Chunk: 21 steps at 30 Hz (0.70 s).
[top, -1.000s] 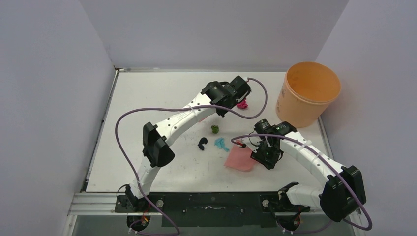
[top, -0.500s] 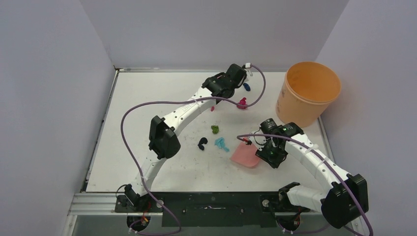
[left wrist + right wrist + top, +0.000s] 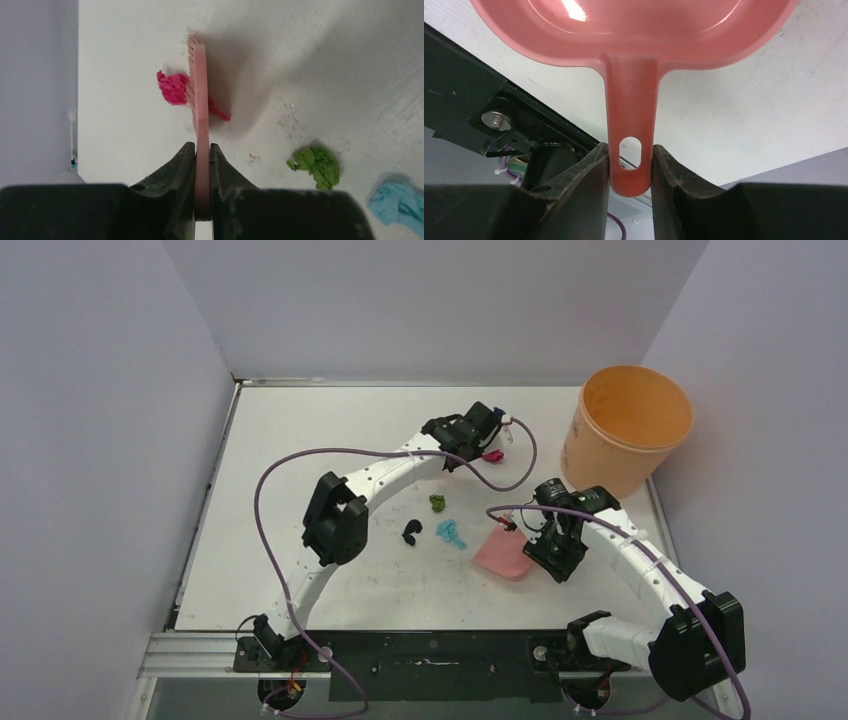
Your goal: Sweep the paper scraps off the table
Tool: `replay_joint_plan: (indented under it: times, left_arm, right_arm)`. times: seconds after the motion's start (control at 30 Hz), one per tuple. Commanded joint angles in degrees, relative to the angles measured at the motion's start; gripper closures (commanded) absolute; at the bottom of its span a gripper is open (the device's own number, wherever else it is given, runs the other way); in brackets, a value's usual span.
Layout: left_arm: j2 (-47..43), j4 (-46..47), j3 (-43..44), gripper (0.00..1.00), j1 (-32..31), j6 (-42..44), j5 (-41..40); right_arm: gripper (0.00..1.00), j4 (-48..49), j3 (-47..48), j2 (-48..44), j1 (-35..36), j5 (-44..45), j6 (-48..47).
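- Worktop (image 3: 300,440): paper scraps (image 3: 438,503) lie mid-frame.
- Dustpan (image 3: 503,555), just right of them: right claw (image 3: 630,155) pinches its handle, mouth facing them, likely to catch.
- Brush (image 3: 198,85): left claw (image 3: 202,150) clamps it, bristles touching a magenta scrap (image 3: 172,88) at upper centre.

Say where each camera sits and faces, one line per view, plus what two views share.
Top external: above, behind the bases, looking down on the table, both arms, the green scrap.
Left wrist: on that arm, looking along the left gripper, shut on the brush.
Right wrist: on that arm, looking along the right gripper, shut on the dustpan.
Shared: the green scrap, in top and left wrist.
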Motion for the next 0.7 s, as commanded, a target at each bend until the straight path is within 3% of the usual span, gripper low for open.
replay_joint_plan:
  times: [0.0,0.2,0.47,0.57,0.67]
  left_arm:
    - [-12.3,-3.1,-10.0,1.00,-1.3,-4.5,4.3]
    - [-26.2,-6.1,-23.7,1.00,-3.4,-12.9,15.1]
    - [-42.5,-0.5,-35.8,1.00,-6.5,-27.3,18.3]
    - [-48.2,0.2,-37.3,1.00,-7.2,-32.3,14.0]
    - [-52.2,-3.6,-36.3,1.00,-7.2,-37.7,2.2]
  right_arm:
    - [0.92,-1.2,2.3,1.0,0.7,-0.9,-0.9]
    - [0.91,-0.4,0.3,3.5,3.8,4.2,-1.7]
    - [0.91,-1.0,-0.2,3.7,7.4,4.1,-2.9]
    - [0.91,-1.1,-0.1,4.3,8.9,4.2,-3.6]
    - [0.91,-0.8,-0.3,5.3,10.7,5.3,-4.7]
